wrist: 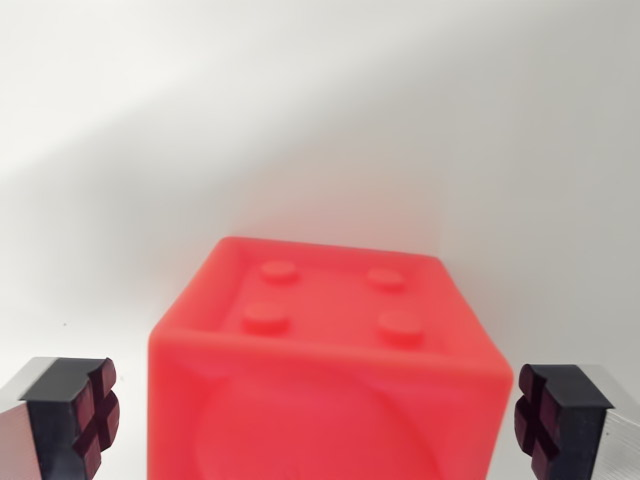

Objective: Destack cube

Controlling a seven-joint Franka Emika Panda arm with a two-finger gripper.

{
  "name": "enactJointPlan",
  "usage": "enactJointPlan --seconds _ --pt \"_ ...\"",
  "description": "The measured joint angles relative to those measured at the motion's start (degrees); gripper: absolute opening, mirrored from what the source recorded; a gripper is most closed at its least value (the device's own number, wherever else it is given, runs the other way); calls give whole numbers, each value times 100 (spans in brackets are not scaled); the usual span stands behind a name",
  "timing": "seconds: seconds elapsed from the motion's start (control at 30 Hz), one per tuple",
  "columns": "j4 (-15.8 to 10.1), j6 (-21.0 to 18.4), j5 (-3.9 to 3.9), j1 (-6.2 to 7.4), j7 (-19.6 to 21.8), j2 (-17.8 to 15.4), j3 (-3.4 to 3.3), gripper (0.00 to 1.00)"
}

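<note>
A red cube (pixel 325 370) fills the lower middle of the wrist view, its top face showing several round studs inside a raised rim. My gripper (pixel 318 422) is open and straddles it: the left fingertip pad (pixel 92 415) stands off the cube's left side and the right fingertip pad (pixel 540 420) off its right side, each with a small gap. Whatever is under the cube is hidden below the frame's edge.
A plain white surface (pixel 320 120) stretches behind the cube, with a soft grey shadow around it.
</note>
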Motion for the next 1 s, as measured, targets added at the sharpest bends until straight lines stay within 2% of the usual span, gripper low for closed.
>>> enactJointPlan --seconds 0.3,0.53,0.73,1.0 --pt "-75 -209 -23 71 16 -285 -79 100" --pt "-142 -435 -79 138 58 -585 -159 100" --pt "-201 -700 -171 203 120 -911 -241 100" --pt "-238 -1048 -299 243 212 -1309 -309 100"
